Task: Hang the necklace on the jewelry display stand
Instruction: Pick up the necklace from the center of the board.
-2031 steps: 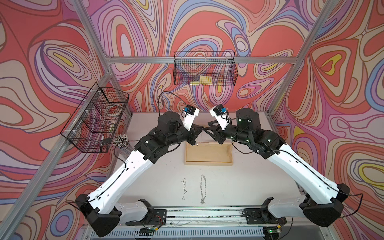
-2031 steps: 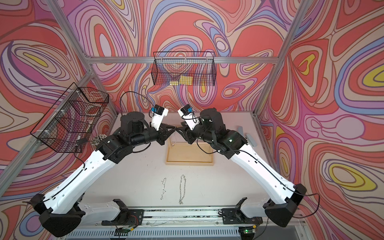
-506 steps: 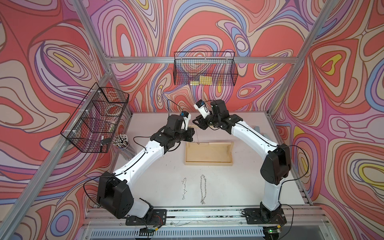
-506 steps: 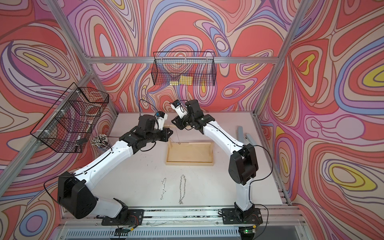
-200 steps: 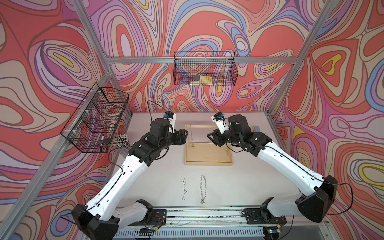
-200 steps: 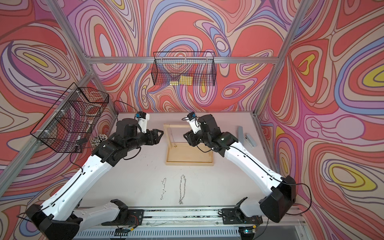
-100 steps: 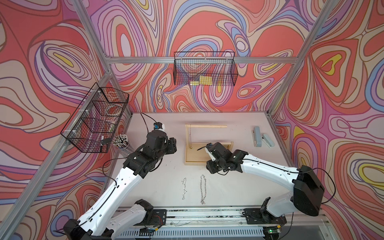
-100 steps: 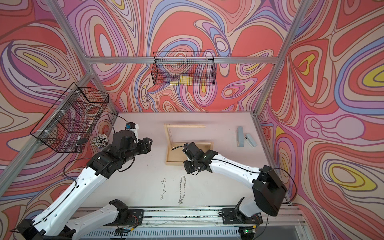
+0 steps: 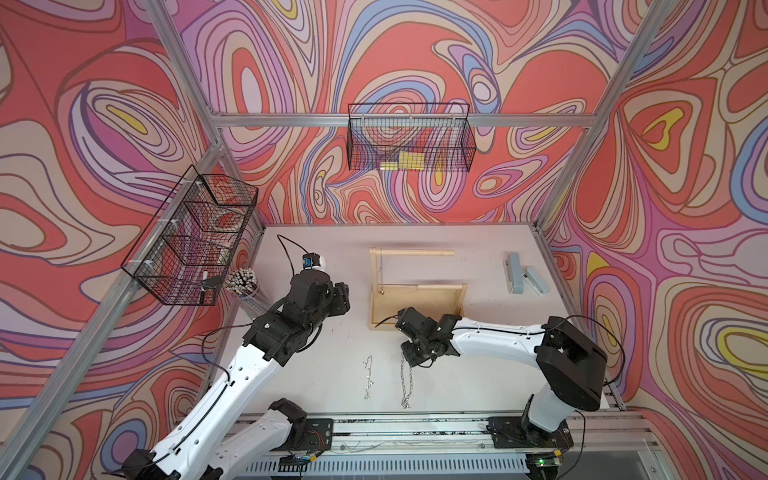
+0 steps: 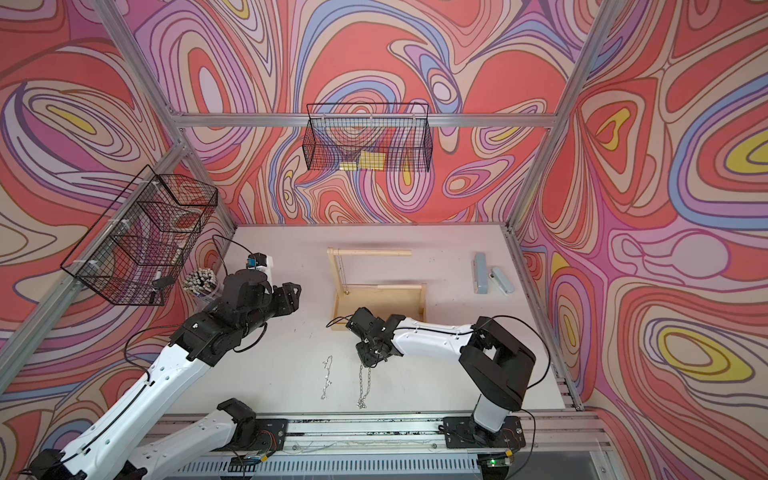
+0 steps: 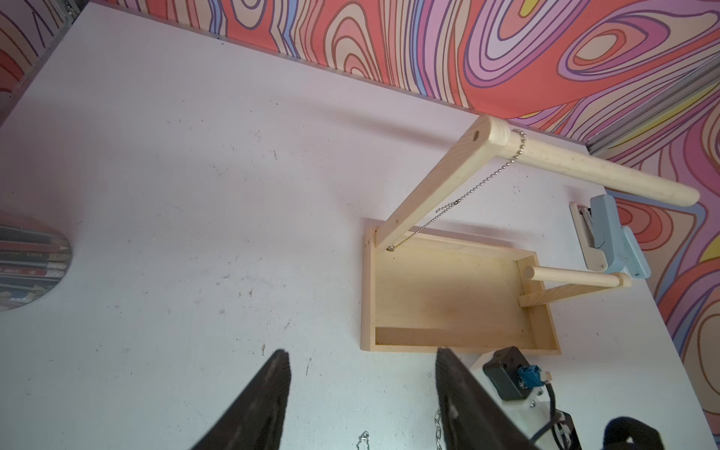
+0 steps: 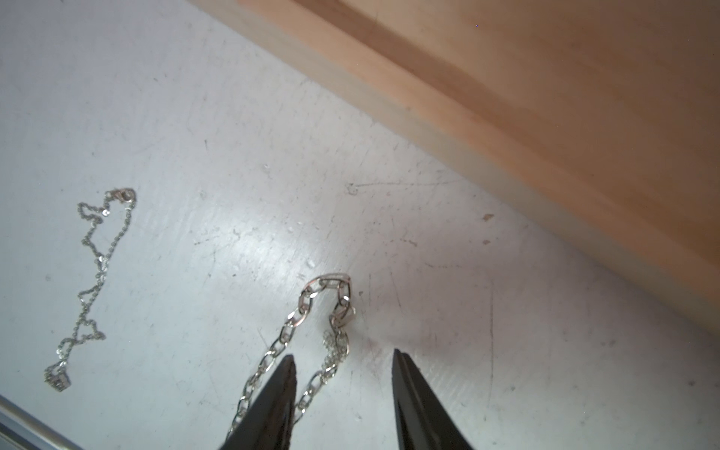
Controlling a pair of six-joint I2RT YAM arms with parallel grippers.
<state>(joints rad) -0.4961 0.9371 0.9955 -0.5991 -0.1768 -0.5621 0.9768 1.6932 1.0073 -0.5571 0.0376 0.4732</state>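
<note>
The jewelry display stand [image 9: 415,305] [image 10: 382,303] [image 11: 448,296] stands mid-table, with a thin bead chain [image 9: 379,270] [image 11: 467,193] draped over its upper dowel [image 9: 411,252]. A chunky-link silver necklace [image 9: 406,382] [image 10: 365,382] [image 12: 307,300] lies flat in front of the stand. A finer necklace [image 9: 368,376] [image 12: 93,249] lies to its left. My right gripper [image 9: 411,360] [image 12: 343,353] is open and low over the chunky necklace's far end, with one strand between its fingers. My left gripper [image 9: 341,297] [image 11: 362,352] is open and empty, left of the stand.
A cup of pencils [image 9: 243,280] stands at the table's left edge under a black wire basket [image 9: 191,241]. Another basket [image 9: 409,143] hangs on the back wall. Two pale blue staplers [image 9: 523,280] lie at the right. The stand's wooden wall [image 12: 506,97] is close beside my right gripper.
My right arm has come down from high above the stand to the chunky necklace, its jaws narrowing a little. My left arm has drawn back leftwards from the stand.
</note>
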